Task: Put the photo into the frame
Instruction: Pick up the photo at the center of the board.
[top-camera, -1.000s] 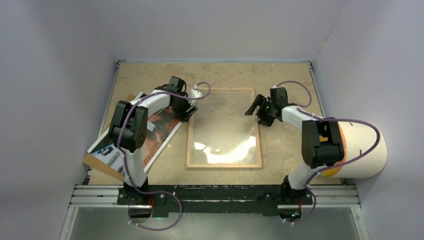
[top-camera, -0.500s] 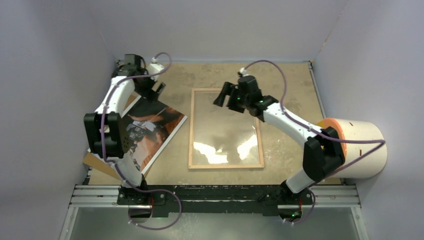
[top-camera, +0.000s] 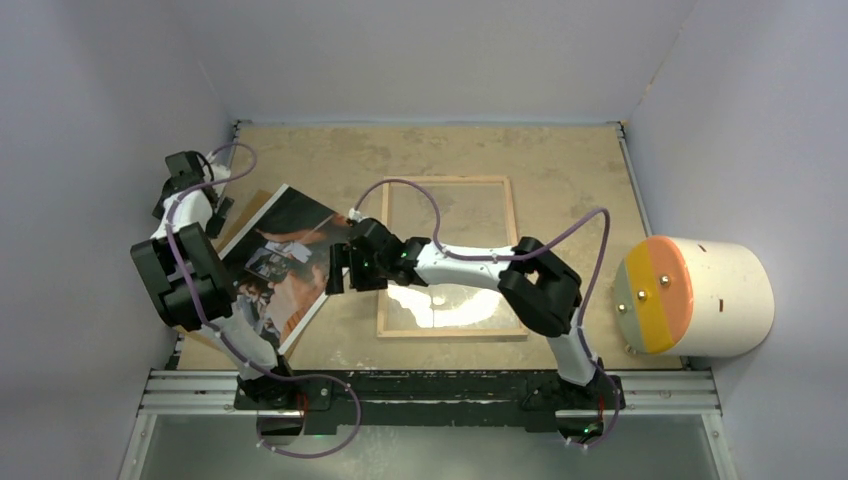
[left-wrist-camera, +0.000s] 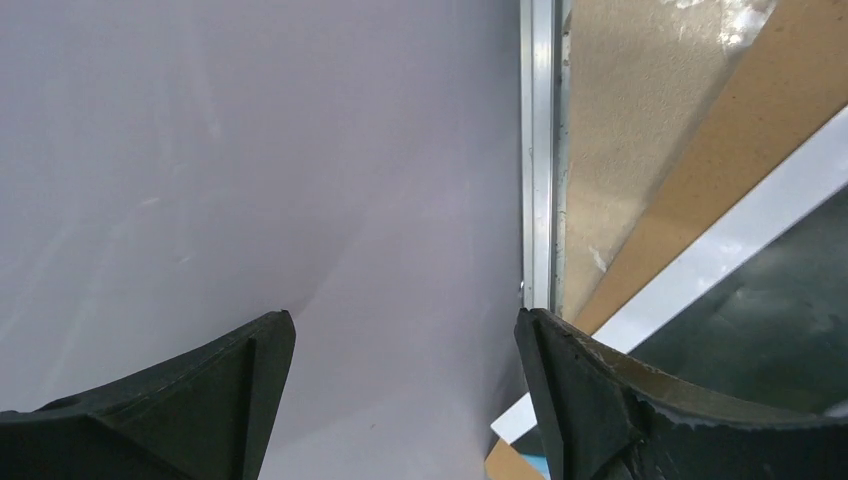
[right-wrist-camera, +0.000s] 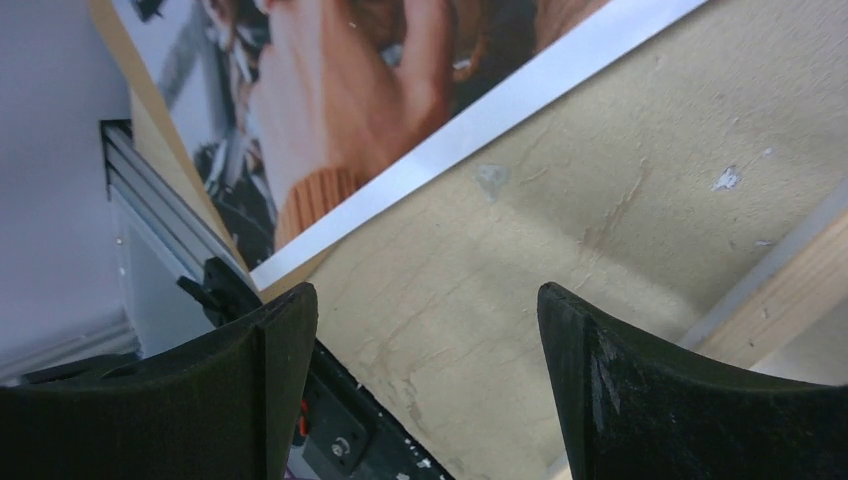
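Between photo (top-camera: 285, 255) and frame (top-camera: 514, 215) edges, right hand (right-wrist-camera: 428, 300) open; left hand (left-wrist-camera: 405, 330) open, seemingly wallside.

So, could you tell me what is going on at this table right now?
Two robot arms are meant to put the photo into the frame; neither holds anything. The photo lies on a brown backing board at the left, outside the frame, which lies wood side up in the middle. The right gripper, open, reaches across the frame and hovers over bare table beside the photo's edge. The left gripper, open, is by the left wall.
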